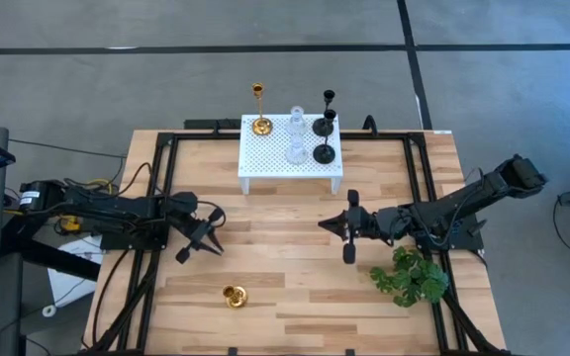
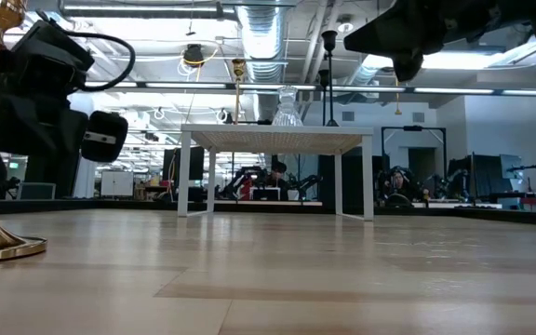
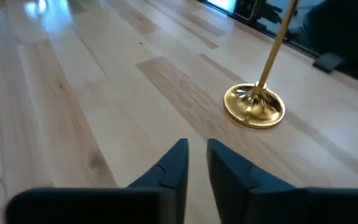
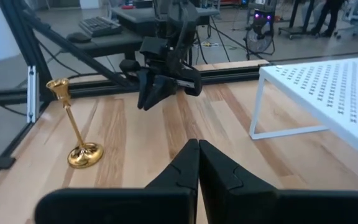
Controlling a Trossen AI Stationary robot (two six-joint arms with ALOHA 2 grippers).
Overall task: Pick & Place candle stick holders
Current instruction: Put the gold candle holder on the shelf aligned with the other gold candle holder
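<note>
The left pincer [image 1: 201, 242] hovers over the worktop [image 1: 295, 287] with its fingers drawn nearly together on nothing, a narrow slit between the tips, and the one holder not yet on the platform, a gold candle stick holder [image 1: 234, 295], stands apart from it toward the near edge. The risk, as I judge it, lies in that holder's shape: a thin polished brass stem on a small domed base, top-heavy and slippery, so a sideways nudge or an off-centre pinch could tip it onto the smooth pale plank surface. On the white perforated platform [image 1: 265, 163] stand five more: a tall gold one [image 1: 259, 111], two clear ribbed glass ones [image 1: 296, 136], two matte black ones [image 1: 326, 127], closely grouped, so a careless placement could knock neighbours. The right pincer [image 1: 348, 229] waits clenched and empty between the platform and a leafy green plant [image 1: 411, 277].
</note>
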